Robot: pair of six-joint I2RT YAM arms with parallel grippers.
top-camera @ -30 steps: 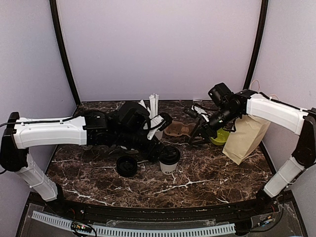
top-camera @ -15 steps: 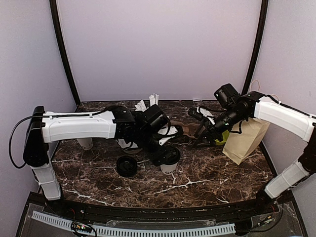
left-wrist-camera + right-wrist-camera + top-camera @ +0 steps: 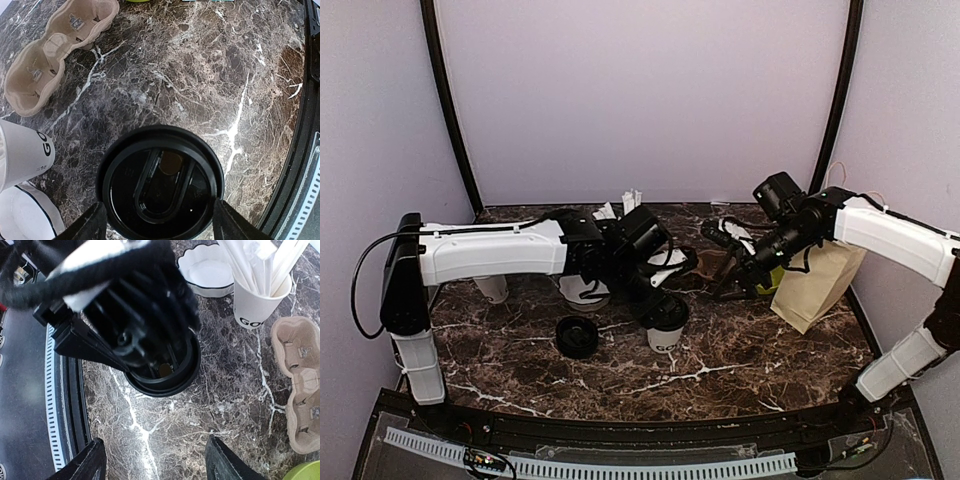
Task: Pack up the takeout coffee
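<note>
A takeout coffee cup [image 3: 665,336], white with a round black lid [image 3: 160,182], stands upright mid-table. My left gripper [image 3: 655,300] hangs right over it, open, one finger [image 3: 90,225] on each side of the lid [image 3: 167,372]; whether they touch the rim I cannot tell. A loose black lid [image 3: 577,336] lies flat to its left. Behind my left arm stands a second white cup [image 3: 492,289], its top hidden. My right gripper [image 3: 718,262] is open and empty above the marble [image 3: 155,440], near the cardboard cup carrier [image 3: 705,262].
The carrier [image 3: 55,50] lies flat behind the cup. A white scalloped bowl [image 3: 207,270] and a small cup of straws [image 3: 260,300] stand at the back. A brown paper bag [image 3: 815,285] and a green object [image 3: 770,280] are at the right. A white lettered cup [image 3: 25,152] shows at the left edge.
My left arm has swung right, bringing its gripper down over the lidded cup. The right gripper has shifted slightly right. The cup has stayed in place.
</note>
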